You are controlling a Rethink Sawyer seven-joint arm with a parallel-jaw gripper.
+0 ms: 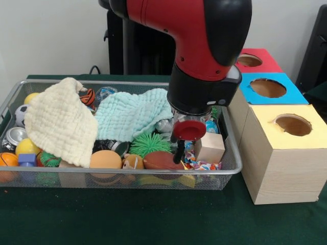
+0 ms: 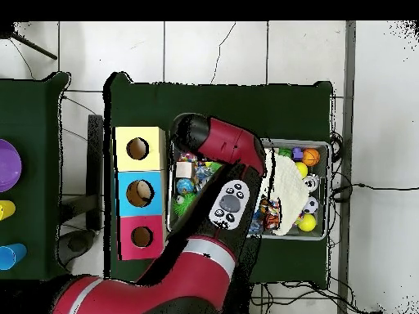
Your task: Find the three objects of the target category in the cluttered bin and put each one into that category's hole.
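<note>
The red and black arm reaches down into the wire bin (image 1: 232,168), its gripper (image 1: 180,153) low over a brown football-shaped toy (image 1: 162,160) beside a wooden block (image 1: 210,147); whether it is clenched or released cannot be told. Cream cloth (image 1: 60,121) and mint cloth (image 1: 131,116) cover the clutter. Yellow box (image 1: 284,153), blue box (image 1: 267,89) and red box (image 1: 254,60) stand alongside the bin

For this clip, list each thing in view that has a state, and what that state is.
Robot gripper: lowered into the bin, open or shut unclear.
Wire mesh bin: full of clutter.
Cream muslin cloth: draped over toys.
Mint muslin cloth: spread over toys.
Yellow-topped wooden box: upright, hole open.
Blue-topped box: hole open.
Red-topped box: hole open.
</note>
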